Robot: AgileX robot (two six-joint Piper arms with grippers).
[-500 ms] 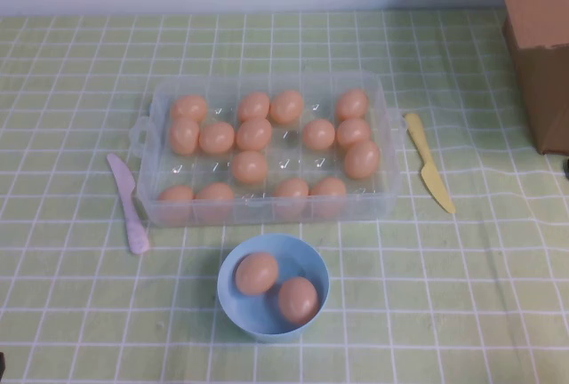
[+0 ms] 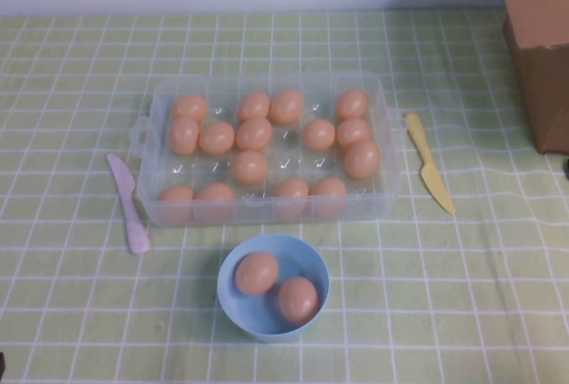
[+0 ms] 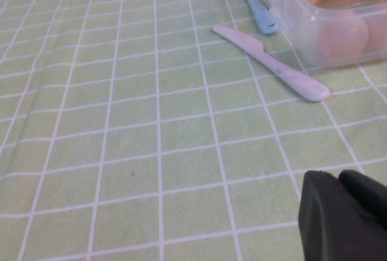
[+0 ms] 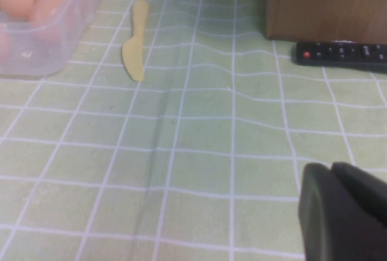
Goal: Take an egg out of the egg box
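Note:
A clear plastic egg box [image 2: 267, 76] stands in the middle of the table and holds several brown eggs [image 2: 250, 167]. A blue bowl [image 2: 258, 315] in front of it holds two eggs [image 2: 256, 273]. My left gripper [image 3: 338, 179] is shut and empty, low over the cloth to the left of the box, whose corner [image 3: 290, 13] shows in the left wrist view. My right gripper [image 4: 331, 167] is shut and empty, low over the cloth to the right of the box [image 4: 36, 55]. Neither gripper's fingers show in the high view.
A pink plastic knife [image 2: 129, 202] lies left of the box and a yellow one [image 2: 429, 164] right of it. A blue utensil [image 3: 254, 4] lies beside the box. A cardboard box [image 2: 538, 46] stands at the far right with a black remote [image 4: 341, 54] before it.

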